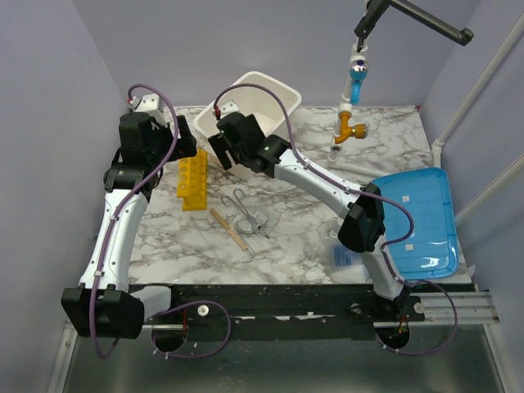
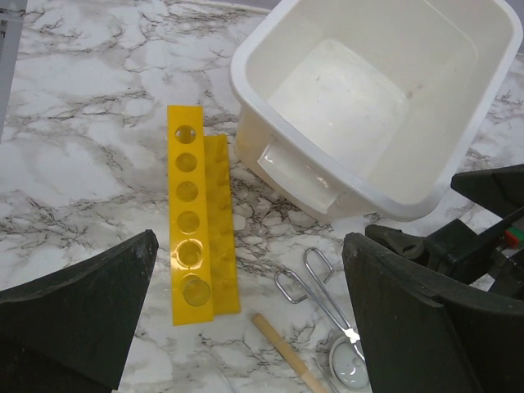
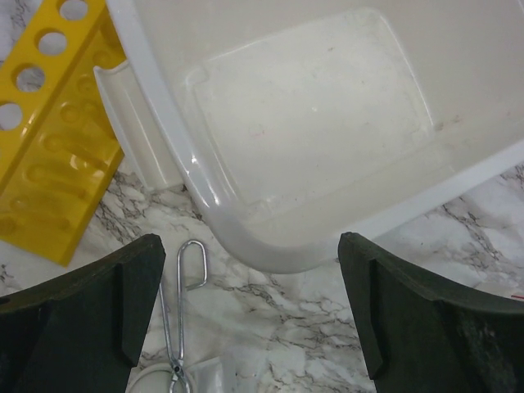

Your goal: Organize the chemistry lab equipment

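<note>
Across the marble table (image 1: 311, 237), found little sorted: white tub (image 2: 242, 90) empty at the far side, yellow tube rack (image 2: 190, 225) just left of it, metal tongs (image 2: 323, 291), wooden stick (image 2: 282, 348) and clear glassware (image 2: 348, 370) loose nearer. Caught left gripper (image 2: 250, 241) and right gripper (image 3: 250, 241) spread wide, holding and touching nothing.

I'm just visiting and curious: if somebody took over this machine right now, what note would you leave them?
Left tool: open, holding nothing.
Right tool: open, holding nothing, at the white bin's near corner.
Yellow rack, tongs and wooden stick lie loose on the table near the bin.
Done: nothing is in the bin yet.
Left: gather all of it.
</note>
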